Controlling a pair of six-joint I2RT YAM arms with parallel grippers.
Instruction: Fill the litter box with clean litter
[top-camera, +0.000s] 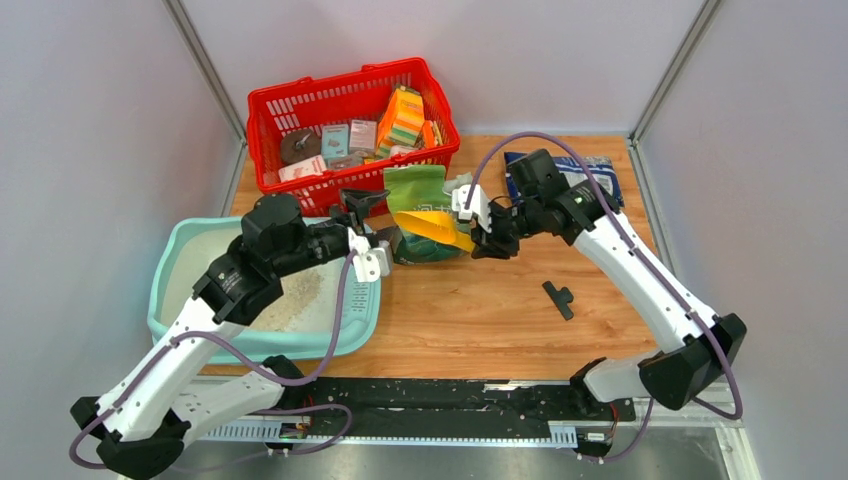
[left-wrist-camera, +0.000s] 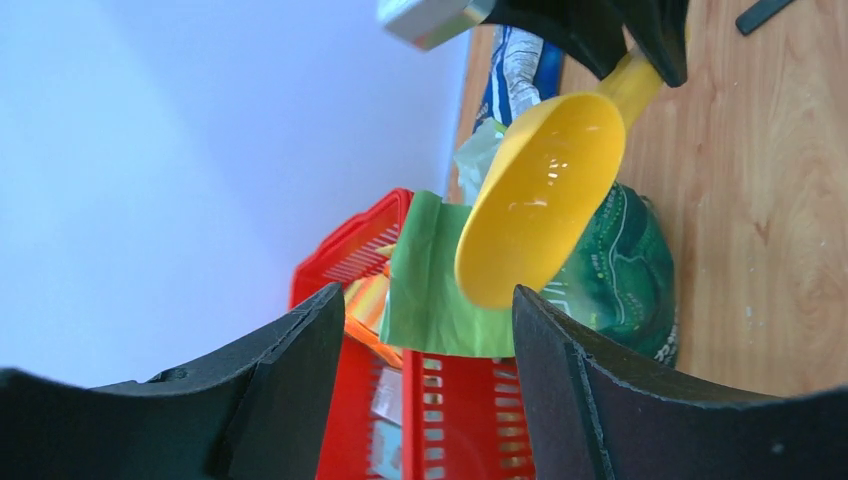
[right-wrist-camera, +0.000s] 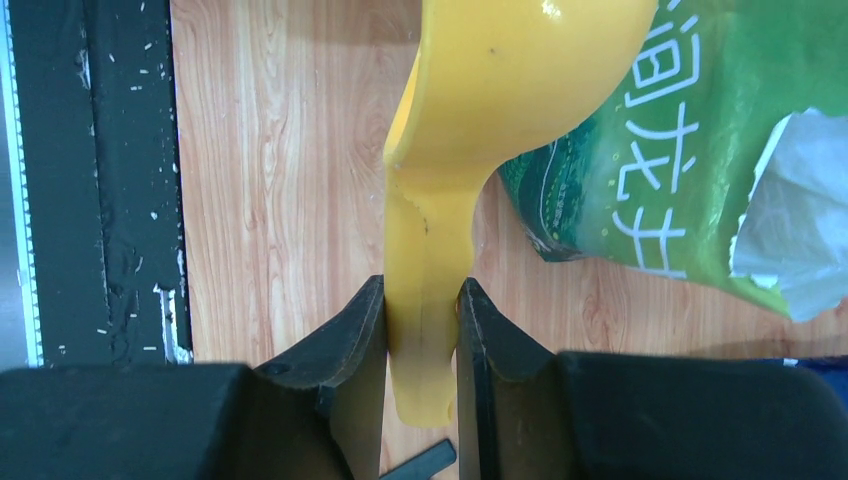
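The pale teal litter box (top-camera: 170, 255) sits at the left of the table with a heap of pale clean litter (top-camera: 295, 300) inside. My right gripper (top-camera: 490, 238) is shut on the handle of a yellow scoop (top-camera: 432, 228), whose bowl hangs over the green litter bag (top-camera: 420, 190). In the right wrist view the handle (right-wrist-camera: 425, 330) is clamped between my fingers (right-wrist-camera: 365, 330), and the bag (right-wrist-camera: 700, 150) lies beyond. My left gripper (top-camera: 362, 208) is open and empty, held above the table between the litter box and the bag; its view shows the scoop (left-wrist-camera: 540, 200) and bag (left-wrist-camera: 620, 270) ahead.
A red mesh basket (top-camera: 345, 100) with boxes and packets stands at the back. A blue packet (top-camera: 585, 175) lies at the back right. A small black T-shaped part (top-camera: 559, 297) lies on the wood at the right. A black rail (top-camera: 450, 395) runs along the near edge.
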